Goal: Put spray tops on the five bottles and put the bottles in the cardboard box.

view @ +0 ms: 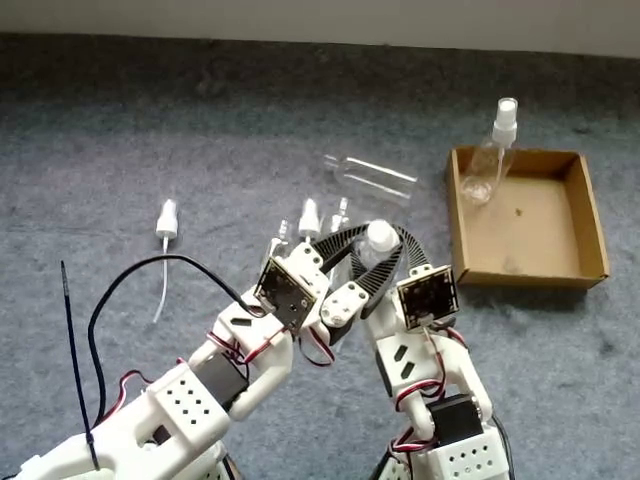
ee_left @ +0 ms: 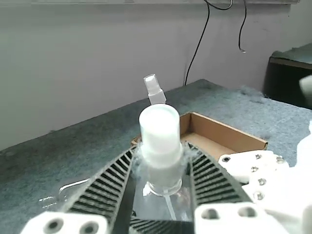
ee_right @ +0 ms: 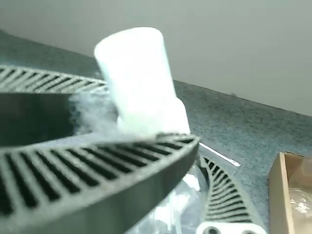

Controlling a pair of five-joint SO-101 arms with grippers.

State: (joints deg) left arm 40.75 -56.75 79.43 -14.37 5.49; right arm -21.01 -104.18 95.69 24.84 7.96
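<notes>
Seating the spray top (ee_left: 158, 127): the left hand (ee_left: 161, 171) grips the top near upright at mid-desk (view: 120, 140). The right hand (view: 392, 258) holds the bottle below it. Press straight down along the neck, then carry the bottle to the box (view: 528, 276).

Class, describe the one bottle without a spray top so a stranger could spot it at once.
Find the cardboard box at one side of the grey table. Just outside its wall, toward the table's middle, a clear bottle lies on its side. Unlike the bottle leaning in the box and the held bottle between the two arms, it has no white spray top.
</notes>
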